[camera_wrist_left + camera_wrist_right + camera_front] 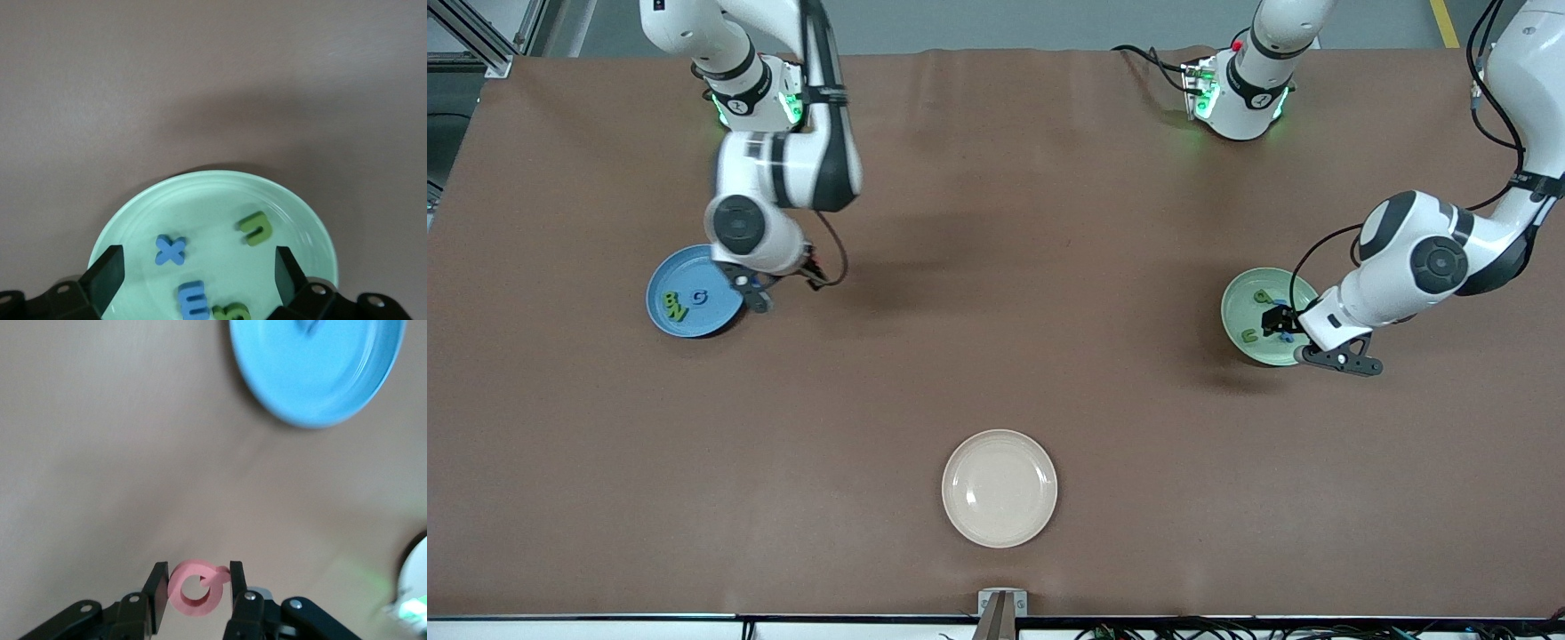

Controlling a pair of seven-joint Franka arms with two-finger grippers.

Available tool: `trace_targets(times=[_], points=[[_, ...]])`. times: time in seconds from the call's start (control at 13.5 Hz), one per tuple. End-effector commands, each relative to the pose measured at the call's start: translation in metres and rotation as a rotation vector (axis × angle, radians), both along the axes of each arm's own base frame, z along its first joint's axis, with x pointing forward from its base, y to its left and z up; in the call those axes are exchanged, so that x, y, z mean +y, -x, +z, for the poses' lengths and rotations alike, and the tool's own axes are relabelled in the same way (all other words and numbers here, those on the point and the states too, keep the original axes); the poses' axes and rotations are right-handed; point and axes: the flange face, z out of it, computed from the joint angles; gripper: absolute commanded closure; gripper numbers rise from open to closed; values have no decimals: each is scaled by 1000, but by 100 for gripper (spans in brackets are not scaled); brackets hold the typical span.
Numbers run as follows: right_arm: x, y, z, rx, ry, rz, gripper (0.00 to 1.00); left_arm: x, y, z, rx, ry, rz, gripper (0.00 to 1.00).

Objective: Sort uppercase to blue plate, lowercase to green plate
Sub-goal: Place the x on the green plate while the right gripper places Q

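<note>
My right gripper (197,577) is shut on the pink rounded capital letter (179,592) and holds it above the bare table beside the blue plate (320,380). In the front view this gripper (754,289) is at the blue plate's rim (660,283). The green B and N (674,307) and the blue G (700,297) lie in that plate. My left gripper (197,261) is open and empty just over the green plate (200,200). In that plate lie the blue x (170,250), green u (257,228), blue m (193,300) and green p (232,311). The front view shows the left gripper (1276,320) over the green plate (1238,302).
A cream plate (1000,488) with nothing in it sits near the table's front edge, midway between the two arms' ends. Brown tabletop (996,311) lies between the plates.
</note>
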Motion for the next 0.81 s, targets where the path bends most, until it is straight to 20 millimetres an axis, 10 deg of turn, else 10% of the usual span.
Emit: trace_targets(times=[0.0,0.3,0.52,0.59,0.74], points=[[-55,-2,17,18,-45,107,99,-1,1,35,4,-33,-13,1],[-180,-12,11,13,-123,156,99,-15,6,81,-12,2,50,1],[-205,-6,-25,12,-114,172,96,-15,11,116,-33,-19,104,1],[-214,-5,-28,15,-121,147,75,-15,11,130,-59,-37,114,1],[-219,-4,-29,16,-127,136,0,-17,9,174,-109,-88,128,1]])
